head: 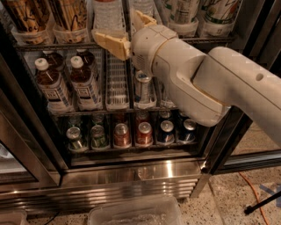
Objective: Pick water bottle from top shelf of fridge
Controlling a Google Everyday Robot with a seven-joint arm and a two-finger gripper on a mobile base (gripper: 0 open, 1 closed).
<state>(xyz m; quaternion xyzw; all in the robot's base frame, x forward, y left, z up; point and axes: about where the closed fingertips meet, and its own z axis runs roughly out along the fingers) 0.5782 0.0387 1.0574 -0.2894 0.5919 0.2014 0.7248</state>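
Observation:
The water bottle [107, 16], clear ribbed plastic with a red-edged label at the picture's top, stands in the middle of the top shelf [52, 45] of the fridge [131, 173]. A second clear bottle [141, 6] stands just to its right. My gripper [124, 34] is at the front of that shelf, just below and in front of the water bottle. Its tan fingers [110, 42] are spread open and hold nothing. One finger lies across the shelf edge under the bottle, the other points up to the bottle's right. My white arm reaches in from the right.
Tall printed cans [72, 15] flank the bottles on the top shelf. Brown-liquid bottles with white caps [52, 85] stand on the middle rack beside a bare white lane tray [117, 83] and a can [142, 88]. Small cans [121, 134] line the bottom rack. A clear bin [134, 213] and an orange cable [252, 191] lie on the floor.

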